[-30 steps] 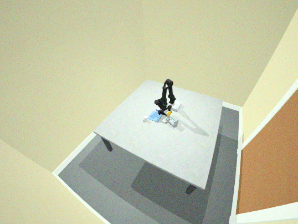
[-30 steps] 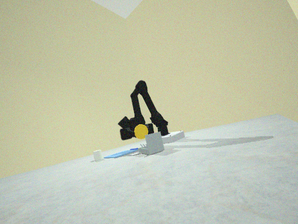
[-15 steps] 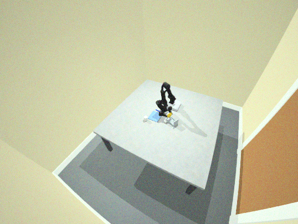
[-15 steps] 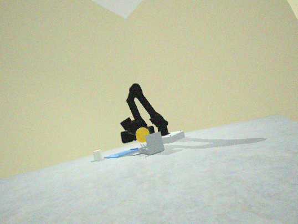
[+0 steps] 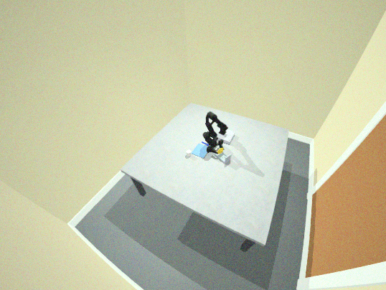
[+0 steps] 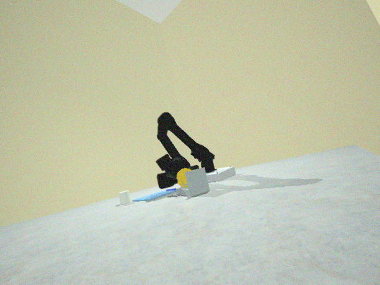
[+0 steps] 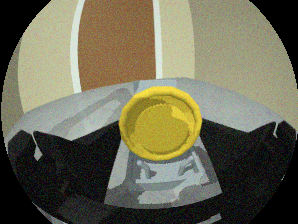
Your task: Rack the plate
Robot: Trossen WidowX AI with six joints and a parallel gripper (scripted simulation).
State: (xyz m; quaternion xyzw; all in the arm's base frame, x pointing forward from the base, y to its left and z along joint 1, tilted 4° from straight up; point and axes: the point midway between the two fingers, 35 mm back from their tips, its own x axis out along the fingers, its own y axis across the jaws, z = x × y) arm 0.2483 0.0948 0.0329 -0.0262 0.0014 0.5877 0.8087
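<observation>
The yellow round plate point(image 5: 220, 151) point(image 6: 183, 178) point(image 7: 161, 125) is held roughly upright, low at the dish rack. The pale grey rack point(image 5: 226, 158) point(image 6: 198, 183) point(image 7: 170, 172) has a tall end panel that hides part of the plate in the exterior view. Its rails show below the plate in the wrist view. My gripper point(image 7: 160, 124) is shut on the plate, with a black finger on each side. Whether the plate's lower edge is between the rails, and in which slot, I cannot tell.
A light blue mat point(image 5: 199, 151) point(image 6: 153, 196) lies beside the rack, with a dark blue strip point(image 5: 204, 143) point(image 6: 171, 190) at its edge. A white cup point(image 5: 188, 154) point(image 6: 124, 197) stands beyond the mat. The arm's white base point(image 5: 228, 137) point(image 6: 224, 173) is behind the rack.
</observation>
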